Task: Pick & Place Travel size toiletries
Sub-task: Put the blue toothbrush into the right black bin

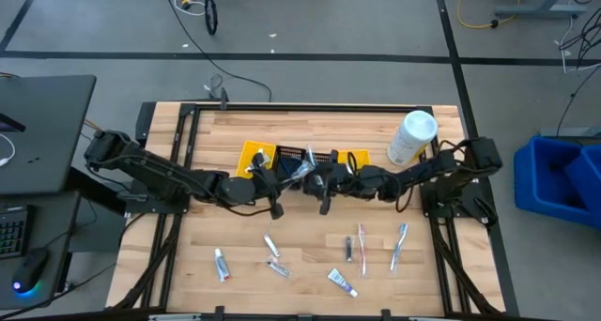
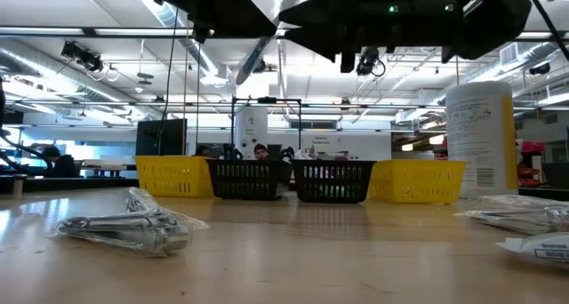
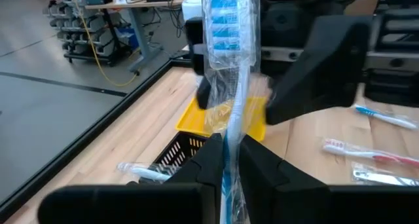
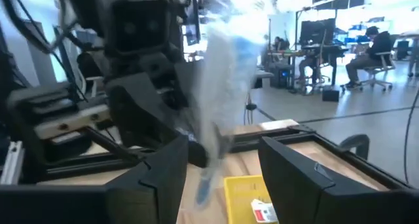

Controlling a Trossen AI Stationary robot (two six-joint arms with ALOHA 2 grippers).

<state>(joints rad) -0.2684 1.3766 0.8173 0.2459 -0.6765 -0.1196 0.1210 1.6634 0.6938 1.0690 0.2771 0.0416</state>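
Both arms meet over the table's middle, just in front of the basket row. The left gripper point(image 3: 228, 160) has its fingers pinched shut on a wrapped blue toothbrush point(image 3: 226, 47), held by the lower handle with the bristle end sticking up, above the table. In the high view it shows as a pale sliver point(image 1: 302, 170) between the two grippers. The right gripper point(image 4: 219, 160) faces it with jaws about half open; the toothbrush point(image 4: 226, 80) sits in front of the gap, and whether either finger touches it cannot be told.

Remaining toiletries lie on the near half of the table point(image 1: 235, 124): a white tube point(image 1: 222, 264), another tube point(image 1: 271, 246), a small packet point(image 1: 278, 268), a tube with a blue end point(image 1: 342, 282), a dark razor point(image 1: 348, 248), a pink toothbrush point(image 1: 362, 250) and a blue toothbrush point(image 1: 399, 246). All are apart from the grippers.

At the far side stand a yellow basket point(image 1: 257, 156), two black baskets point(image 1: 294, 156) side by side, and a second yellow basket point(image 1: 357, 158). A large white bottle point(image 1: 412, 137) stands at the far right corner. The low view shows a wrapped item point(image 2: 124, 222) lying flat up close.
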